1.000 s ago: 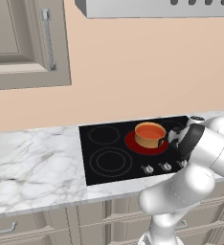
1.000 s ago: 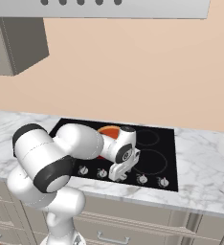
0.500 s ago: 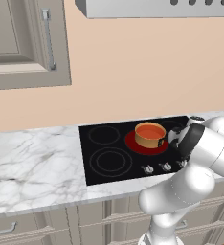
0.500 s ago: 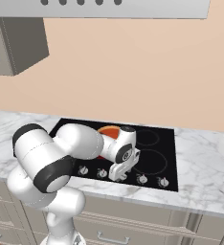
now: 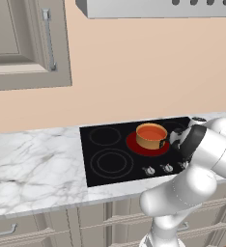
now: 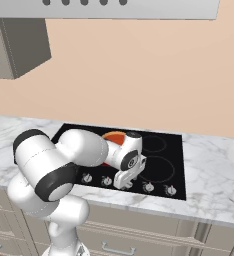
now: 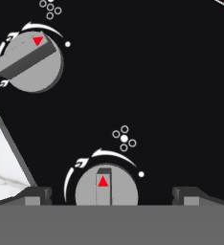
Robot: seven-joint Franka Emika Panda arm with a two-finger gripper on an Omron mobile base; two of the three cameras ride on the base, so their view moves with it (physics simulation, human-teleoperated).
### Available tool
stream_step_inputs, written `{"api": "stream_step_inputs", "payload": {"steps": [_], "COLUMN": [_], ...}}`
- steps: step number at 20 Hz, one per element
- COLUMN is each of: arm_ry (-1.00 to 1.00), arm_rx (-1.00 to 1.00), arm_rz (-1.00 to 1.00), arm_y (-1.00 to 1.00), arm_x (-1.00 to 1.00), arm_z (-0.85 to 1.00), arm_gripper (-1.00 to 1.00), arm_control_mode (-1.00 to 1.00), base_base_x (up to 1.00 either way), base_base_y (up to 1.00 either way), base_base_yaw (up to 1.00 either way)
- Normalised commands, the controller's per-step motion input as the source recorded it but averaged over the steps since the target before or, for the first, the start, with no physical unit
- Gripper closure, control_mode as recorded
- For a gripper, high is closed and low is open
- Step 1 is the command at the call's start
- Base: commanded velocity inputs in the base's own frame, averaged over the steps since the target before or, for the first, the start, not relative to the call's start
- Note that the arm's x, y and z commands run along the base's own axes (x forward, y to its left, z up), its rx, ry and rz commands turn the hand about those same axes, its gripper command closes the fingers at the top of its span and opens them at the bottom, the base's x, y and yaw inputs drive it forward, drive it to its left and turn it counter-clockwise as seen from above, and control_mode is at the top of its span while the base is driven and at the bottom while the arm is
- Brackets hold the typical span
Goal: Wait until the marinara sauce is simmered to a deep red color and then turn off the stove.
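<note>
The white Franka arm bends low over the front edge of the flat black glass stove (image 5: 110, 157), its two-finger gripper (image 7: 111, 194) spread wide, fingertips (image 7: 37, 195) either side of a small silver knob (image 7: 106, 186) without touching it. A second silver knob (image 7: 30, 62) sits beyond. On the glowing red burner (image 5: 134, 144) stands a small round tan-orange pot (image 5: 151, 137) filled with smooth orange-red marinara sauce (image 5: 151, 131).

Orange-red sauce (image 5: 151, 131) in tan-orange pot (image 5: 150, 142), black stove (image 5: 112, 161) with glowing red burner (image 5: 132, 144), grey knobs (image 7: 106, 190) with red triangles, white grey-veined marble counter (image 5: 33, 169)
</note>
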Motion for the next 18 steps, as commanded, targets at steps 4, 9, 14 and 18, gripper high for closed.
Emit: {"api": "stream_step_inputs", "payload": {"steps": [4,9,14,18], "arm_ry": [0.00,0.00,0.00,0.00], "arm_rx": [0.00,0.00,0.00,0.00], "arm_rz": [0.00,0.00,0.00,0.00], "arm_y": [0.00,0.00,0.00,0.00], "arm_x": [0.00,0.00,0.00,0.00], "arm_z": [0.00,0.00,0.00,0.00], "arm_gripper": [-1.00,-1.00,-1.00,-1.00], "arm_control_mode": [-1.00,-1.00,-1.00,-1.00], "base_base_x": [0.00,0.00,0.00,0.00], "base_base_y": [0.00,0.00,0.00,0.00], "base_base_yaw": [0.00,0.00,0.00,0.00]}}
